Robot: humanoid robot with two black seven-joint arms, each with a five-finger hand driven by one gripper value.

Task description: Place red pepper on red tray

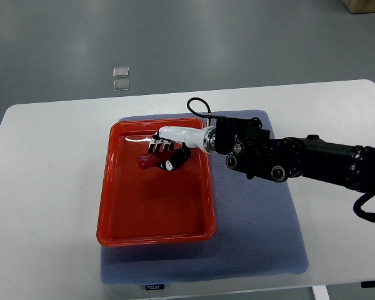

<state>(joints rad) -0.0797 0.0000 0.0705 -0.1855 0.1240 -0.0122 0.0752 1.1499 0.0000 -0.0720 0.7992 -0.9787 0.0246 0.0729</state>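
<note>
The red tray [155, 215] lies on a blue-grey mat in the middle of the white table. My right hand [167, 152] reaches in from the right over the tray's upper part. Its white and black fingers are curled around the red pepper [145, 162], whose red end sticks out to the left of the fingers. The pepper is at or just above the tray floor; I cannot tell if it touches. The left arm does not show.
The blue-grey mat [256, 231] extends right and below the tray. The white table [50, 187] surrounds it. Two small clear squares [120, 78] lie on the grey floor beyond the table's far edge.
</note>
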